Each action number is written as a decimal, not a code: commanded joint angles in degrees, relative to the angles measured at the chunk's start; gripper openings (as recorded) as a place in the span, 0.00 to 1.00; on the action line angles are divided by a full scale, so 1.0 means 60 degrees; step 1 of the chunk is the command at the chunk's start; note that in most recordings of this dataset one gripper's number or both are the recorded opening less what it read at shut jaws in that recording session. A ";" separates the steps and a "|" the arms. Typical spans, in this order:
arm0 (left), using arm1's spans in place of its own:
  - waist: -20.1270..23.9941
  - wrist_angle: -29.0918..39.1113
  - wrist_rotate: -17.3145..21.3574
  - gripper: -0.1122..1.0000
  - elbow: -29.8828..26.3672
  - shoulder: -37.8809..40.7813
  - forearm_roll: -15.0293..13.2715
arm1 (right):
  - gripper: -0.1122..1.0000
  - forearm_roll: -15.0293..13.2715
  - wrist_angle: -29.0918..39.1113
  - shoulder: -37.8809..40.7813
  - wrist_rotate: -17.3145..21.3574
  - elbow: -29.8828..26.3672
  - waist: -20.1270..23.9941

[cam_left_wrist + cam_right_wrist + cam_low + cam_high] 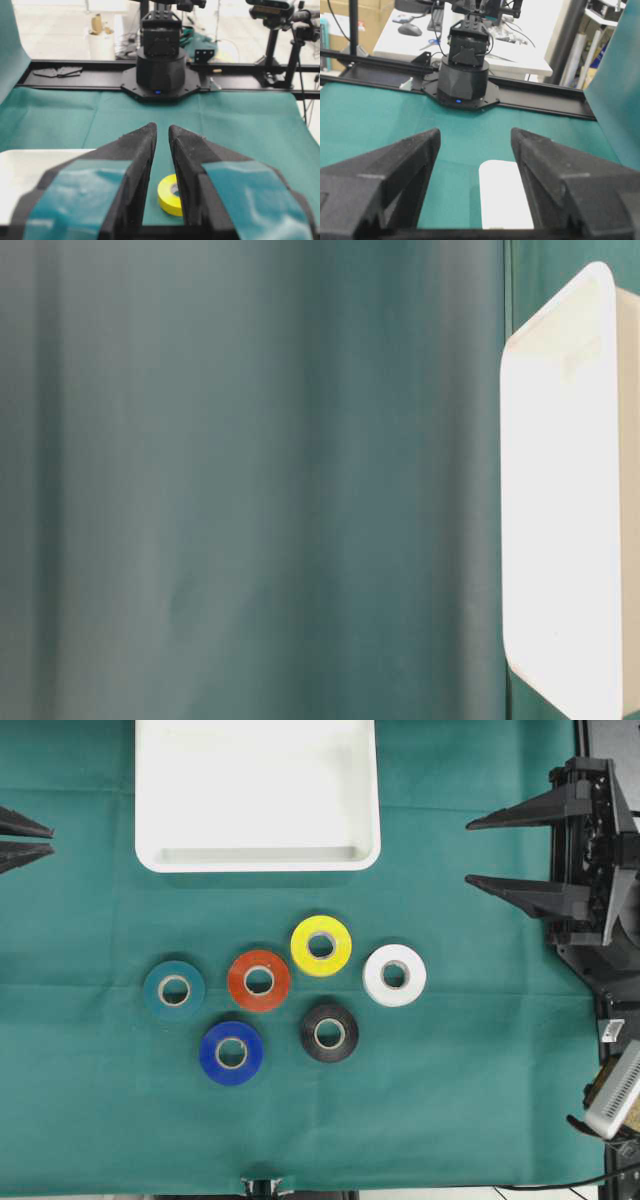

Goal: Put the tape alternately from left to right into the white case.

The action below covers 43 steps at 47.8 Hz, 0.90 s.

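Left gripper (52,839) sits at the left edge of the overhead view, fingers nearly together with only a thin slit between them, clenched on nothing; the left wrist view confirms it, both fingers (137,150) almost touching, teal patches on their upper faces. Right gripper (475,850) is at the right edge, jaws spread apart, released and holding nothing; right wrist view shows a wide gap between the black fingers (420,145). Both grippers hover over the green cloth (90,1100), well apart from all rolls. White case (257,858) lies between the 2 grippers, its near rim roughly level with the fingertips, nothing inside it. In the right wrist view its end shows through the gap between the fingers; in the left wrist view it sits to the left of the left finger. All 6 rolls lie flat on the cloth below the case in the overhead view, between the 2 arms. Closest to the left gripper: teal roll (174,990), then blue roll (231,1053). Middle: red-orange roll (259,981) beside yellow roll (321,946), black roll (329,1033) below them. Closest to the right gripper: white roll (394,975). Yellow roll also shows between the left fingers in the wrist view. Table-level view shows only blurred cloth and the case edge.
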 commanded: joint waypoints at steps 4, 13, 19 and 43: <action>-0.0044 -0.0059 -0.0059 0.26 -0.0015 -0.0161 -0.0205 | 0.26 -0.0015 0.0000 0.0044 0.0088 0.0073 -0.0059; -0.0161 -0.0059 -0.0205 0.12 0.0117 -0.0454 -0.0220 | 0.03 -0.0015 0.0161 0.0059 0.0103 0.0146 -0.0044; -0.0234 -0.0044 -0.0381 0.12 0.0161 -0.0410 -0.0220 | 0.02 -0.0015 0.0161 0.0044 0.0103 0.0117 -0.0044; -0.0234 0.0059 -0.0908 0.16 0.0161 0.0190 -0.0220 | 0.06 -0.0015 0.0146 0.0059 0.0103 0.0176 -0.0146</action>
